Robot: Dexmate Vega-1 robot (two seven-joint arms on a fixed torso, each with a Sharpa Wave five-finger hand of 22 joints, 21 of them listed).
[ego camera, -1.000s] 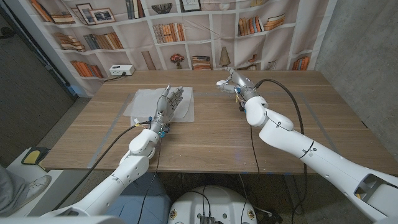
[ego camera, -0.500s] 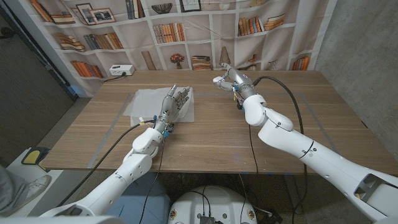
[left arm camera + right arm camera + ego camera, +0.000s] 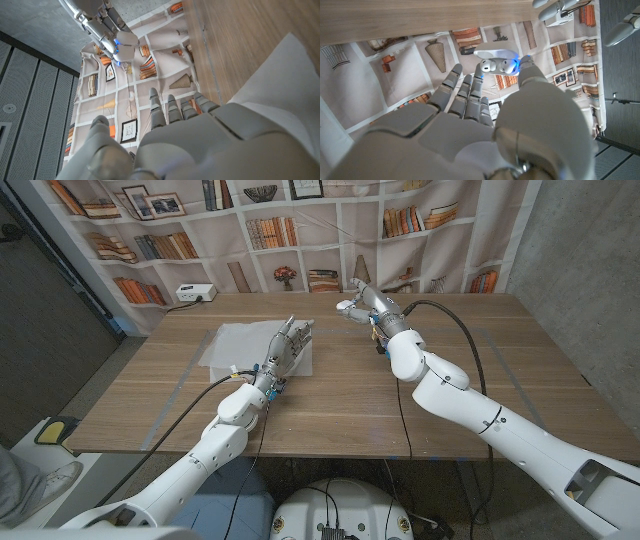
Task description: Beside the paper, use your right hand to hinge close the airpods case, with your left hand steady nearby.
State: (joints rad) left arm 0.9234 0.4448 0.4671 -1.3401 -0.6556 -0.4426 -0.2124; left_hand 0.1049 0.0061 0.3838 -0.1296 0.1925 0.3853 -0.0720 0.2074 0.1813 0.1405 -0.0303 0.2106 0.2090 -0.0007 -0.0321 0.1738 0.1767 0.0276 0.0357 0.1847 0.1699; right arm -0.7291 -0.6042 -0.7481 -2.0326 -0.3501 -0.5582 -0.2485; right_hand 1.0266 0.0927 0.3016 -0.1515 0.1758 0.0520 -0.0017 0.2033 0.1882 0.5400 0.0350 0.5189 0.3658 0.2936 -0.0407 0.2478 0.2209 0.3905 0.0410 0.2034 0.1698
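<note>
Holding the airpods case (image 3: 496, 61) up off the bench (image 3: 350, 390), the right hand (image 3: 368, 305) pinched it between thumb and fingertips, lid hinged open and the earbuds showing in the right wrist view. The case hung near the bench's far edge, well apart from the paper (image 3: 240, 345). A slip looked the main risk: the pinch seemed light, and pushing the lid down with the same hand could twist the case out of it, dropping it or spilling the earbuds. The left hand (image 3: 283, 345) hovered over the paper's right edge with fingers straight and apart, gripping nothing. Between the two hands lay bare wood, giving room to bring the case nearer the paper. The bookshelf backdrop (image 3: 300, 230) stood close behind the right hand, so little room remained that way.
</note>
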